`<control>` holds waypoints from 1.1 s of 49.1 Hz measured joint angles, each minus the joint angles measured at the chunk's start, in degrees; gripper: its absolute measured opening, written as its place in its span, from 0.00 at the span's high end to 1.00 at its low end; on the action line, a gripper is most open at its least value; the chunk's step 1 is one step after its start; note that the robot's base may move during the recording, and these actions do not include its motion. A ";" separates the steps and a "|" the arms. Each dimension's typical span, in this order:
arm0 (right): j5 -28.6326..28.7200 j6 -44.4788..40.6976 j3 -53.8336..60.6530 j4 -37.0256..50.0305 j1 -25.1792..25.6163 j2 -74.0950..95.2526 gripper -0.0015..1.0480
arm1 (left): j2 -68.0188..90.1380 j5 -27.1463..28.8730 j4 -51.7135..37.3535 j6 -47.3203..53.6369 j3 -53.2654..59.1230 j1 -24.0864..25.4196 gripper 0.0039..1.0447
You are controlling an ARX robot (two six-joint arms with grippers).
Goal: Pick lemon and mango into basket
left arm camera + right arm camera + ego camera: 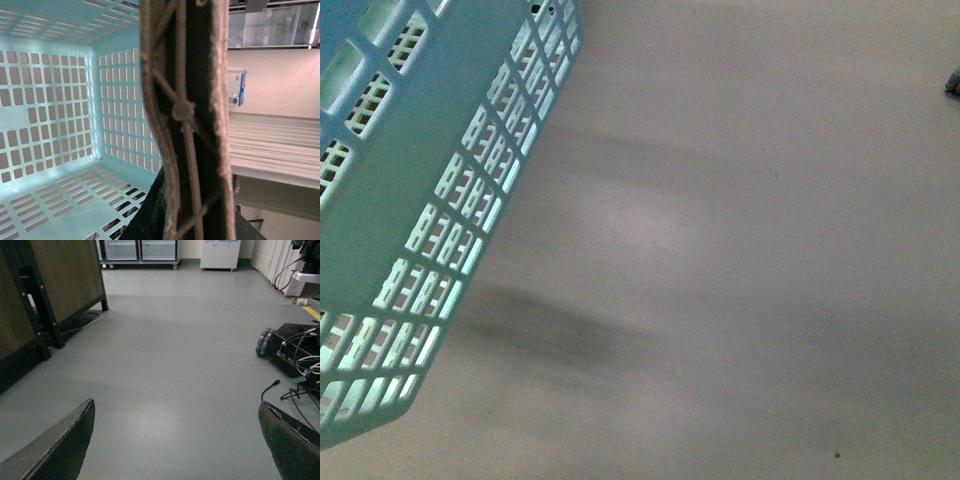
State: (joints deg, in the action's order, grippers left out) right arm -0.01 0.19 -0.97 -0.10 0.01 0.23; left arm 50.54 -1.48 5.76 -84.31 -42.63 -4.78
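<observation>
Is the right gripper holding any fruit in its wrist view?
No, the right gripper has its jaws wide apart, only bare floor between them.

One basket (410, 200), two right-arm fingers (55, 450)

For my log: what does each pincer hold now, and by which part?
Left pincer: pale aqua slotted plastic basket, by its brown handle. Right pincer: open, nothing.

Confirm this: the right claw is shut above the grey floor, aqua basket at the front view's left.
Wrong: the right wrist view shows the right claw open, fingers wide apart, above the grey floor. The aqua basket is at the left.
</observation>
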 joint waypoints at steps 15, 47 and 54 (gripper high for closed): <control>-0.02 0.00 0.00 0.00 0.00 0.00 0.08 | 0.02 0.39 0.04 0.07 0.02 0.02 0.95; 0.00 -0.02 0.00 0.00 0.00 0.00 0.08 | 0.07 0.15 0.07 0.00 0.00 0.02 0.95; 0.00 0.00 0.00 0.02 0.00 0.00 0.08 | 0.07 0.20 0.07 0.02 0.00 0.02 0.95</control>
State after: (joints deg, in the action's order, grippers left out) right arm -0.01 0.19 -0.97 -0.08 0.01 0.23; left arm 50.61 -1.28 5.82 -84.29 -42.63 -4.75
